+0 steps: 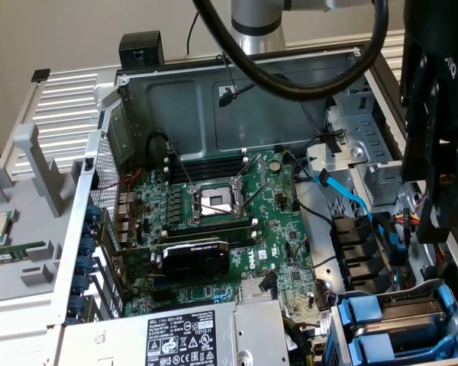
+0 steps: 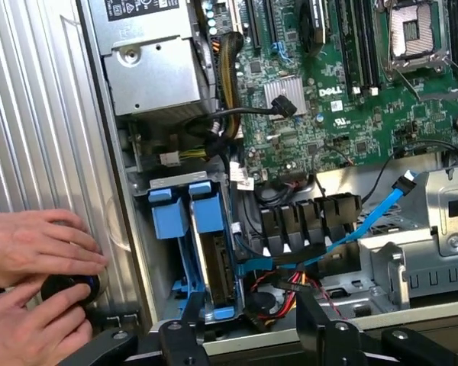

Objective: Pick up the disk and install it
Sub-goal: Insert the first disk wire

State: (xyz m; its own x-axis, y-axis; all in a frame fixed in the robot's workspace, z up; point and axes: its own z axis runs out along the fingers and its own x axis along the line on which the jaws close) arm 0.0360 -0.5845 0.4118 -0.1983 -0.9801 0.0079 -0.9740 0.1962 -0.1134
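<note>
Jaws are spread and empty, the gripper (image 2: 248, 309) poised beside the disk (image 2: 217, 263), apparently to straddle it; 2 hands (image 2: 34, 255) are kept aside

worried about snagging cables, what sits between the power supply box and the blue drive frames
In the wrist view, a white connector on yellow and black wires lies between the power supply box and the blue drive frames.
</note>
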